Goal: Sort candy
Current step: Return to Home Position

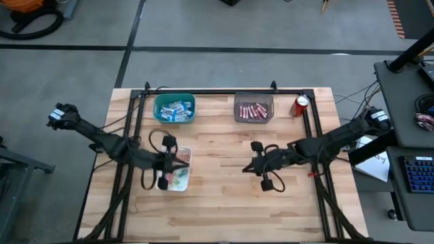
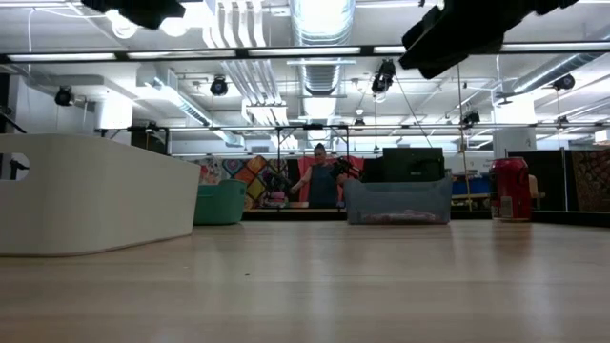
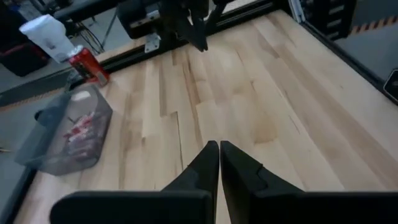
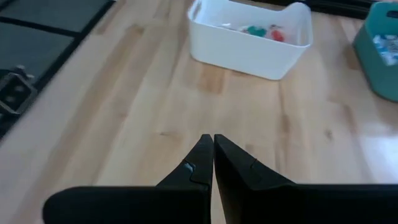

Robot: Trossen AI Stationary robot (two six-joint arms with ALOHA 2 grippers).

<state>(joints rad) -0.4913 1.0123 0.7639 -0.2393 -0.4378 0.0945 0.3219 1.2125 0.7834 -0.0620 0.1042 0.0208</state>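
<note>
The left gripper (image 3: 219, 163) and right gripper (image 4: 213, 155) both had fingers shut on nothing. Small candies (image 4: 256, 30) lay in the white bin (image 4: 249, 55). The left gripper hung high above it, well clear of its rim.

Off-task items on and around the wooden table (image 1: 224, 203)
A red soda can (image 1: 302, 105) stands upright at the far right corner, just inside the black metal frame (image 1: 217, 91). A keyboard (image 1: 420, 175) lies on the side desk (image 1: 400, 102), and a person (image 2: 319, 181) stands in the room behind.
</note>
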